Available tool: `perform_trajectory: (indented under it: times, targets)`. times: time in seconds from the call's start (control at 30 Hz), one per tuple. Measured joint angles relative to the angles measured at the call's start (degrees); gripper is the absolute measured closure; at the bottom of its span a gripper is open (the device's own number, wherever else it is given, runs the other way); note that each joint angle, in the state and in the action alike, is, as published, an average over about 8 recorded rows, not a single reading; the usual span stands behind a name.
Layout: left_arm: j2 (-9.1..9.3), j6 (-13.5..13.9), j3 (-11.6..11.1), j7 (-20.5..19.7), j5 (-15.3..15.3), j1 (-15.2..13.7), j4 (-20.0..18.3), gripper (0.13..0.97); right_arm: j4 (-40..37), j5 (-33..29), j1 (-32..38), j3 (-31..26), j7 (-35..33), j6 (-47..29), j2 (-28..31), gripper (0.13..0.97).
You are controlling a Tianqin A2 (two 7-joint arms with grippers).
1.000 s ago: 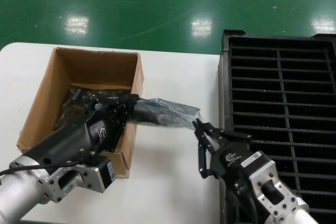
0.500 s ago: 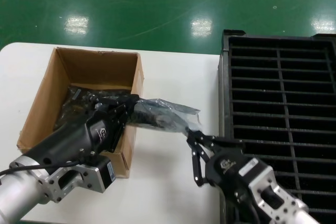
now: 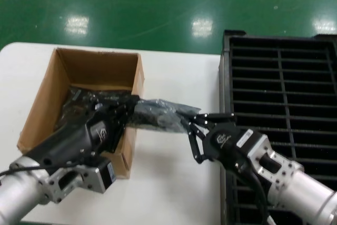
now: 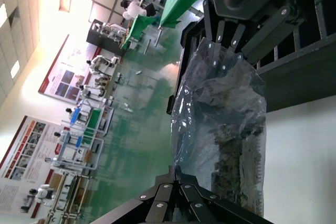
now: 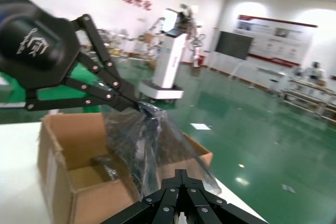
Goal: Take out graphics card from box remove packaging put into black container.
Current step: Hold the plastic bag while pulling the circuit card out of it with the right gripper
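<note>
1. A brown cardboard box [image 3: 79, 85] sits on the left half of a white desk [image 3: 174, 77], its open top facing up and its far wall near the desk's far edge.
2. Inside the box lies crinkled dark plastic; more bagged items cover its floor, though what they hold cannot be told.
3. One grey-blue packaging [image 3: 158, 113] bag stretches out over the box's right wall and hangs above the bare desk between the box and the crate.
4. A dark flat shape shows through the bag, likely the graphics card [image 4: 231, 145], still wrapped.
5. The left tool [image 3: 128, 105] reaches from the near left corner, its fingers pressed together on the bag's end at the box's right wall.
6. The right tool [image 3: 190, 125] comes from the near right, its fingers closed, reaching into the bag's other end just beside the crate's left wall.
7. The black container [image 3: 295, 88] fills the desk's right side, its long narrow slots showing nothing inside where visible.
8. Bare white desk lies open beyond the bag toward the far edge, and in front of it toward the near edge.
9. Green floor lies past the desk's far edge.
</note>
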Motion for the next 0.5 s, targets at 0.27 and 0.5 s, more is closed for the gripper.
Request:
perform_trajectory:
  times: [0.27, 0.5]
  targets:
    - [0.0, 0.0, 0.0, 0.0, 0.0, 0.0, 0.0, 0.957, -4.87, -7.62, 8.16, -4.01, 9.79, -9.46, 1.55, 0.96]
    - [0.0, 0.0, 0.0, 0.0, 0.0, 0.0, 0.0, 0.957, -9.6, -15.75, 12.05, -3.66, 18.13, -16.5, 0.23, 0.96]
